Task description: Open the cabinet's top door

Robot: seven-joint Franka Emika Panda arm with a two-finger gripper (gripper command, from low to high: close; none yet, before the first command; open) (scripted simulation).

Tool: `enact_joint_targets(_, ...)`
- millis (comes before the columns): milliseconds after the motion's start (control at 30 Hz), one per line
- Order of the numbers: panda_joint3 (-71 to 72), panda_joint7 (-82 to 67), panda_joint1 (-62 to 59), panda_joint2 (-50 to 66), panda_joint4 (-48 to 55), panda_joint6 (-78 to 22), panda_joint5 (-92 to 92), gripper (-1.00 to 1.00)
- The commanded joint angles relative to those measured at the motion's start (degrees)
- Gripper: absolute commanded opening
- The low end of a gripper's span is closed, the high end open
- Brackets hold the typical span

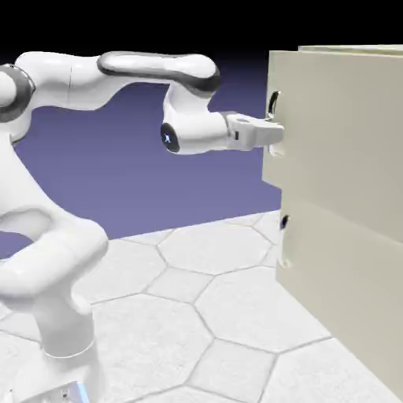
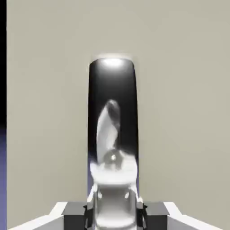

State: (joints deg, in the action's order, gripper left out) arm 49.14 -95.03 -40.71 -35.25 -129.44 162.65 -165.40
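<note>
Now, gripper: the gripper (image 2: 115, 207) is clenched tight on the handle (image 2: 112, 130), which is seen large between the two grey fingertips (image 2: 74, 211) in the hand view.
Hidden parts: in the exterior view the finger ends are lost against the cabinet's front edge, so the grip itself is hard to make out there.
Cut off: the cabinet (image 1: 346, 205) is cut by the exterior view's right edge, and its bottom is cut too.
Handle look: the handle is dark and shiny, tall and rounded at the top, with a bright glint and pale reflections on it.
Top door: the top door (image 1: 338, 118) is the flat beige upper panel; it fills the hand view behind the handle.
Place: the top door is at the upper right of the exterior view, level with the arm's hand.
Lower panel: a second small dark handle (image 1: 284, 223) is seen on the lower panel (image 1: 346, 275).
</note>
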Motion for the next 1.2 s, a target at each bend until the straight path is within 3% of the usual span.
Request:
enact_joint_targets(0,-1.8,-1.9,2.1,0.8,-0.3,0.2,-0.6,-1.00)
enact_joint_targets(467,-28.2,-13.9,31.2,2.2,-7.2,0.6,0.8,-1.00)
enact_joint_targets(833,-48.3,1.0,52.2,-13.0,-20.8,1.3,26.9,-1.00)
enact_joint_targets(1167,-62.0,14.5,67.6,-28.5,-29.1,8.3,51.8,-1.00)
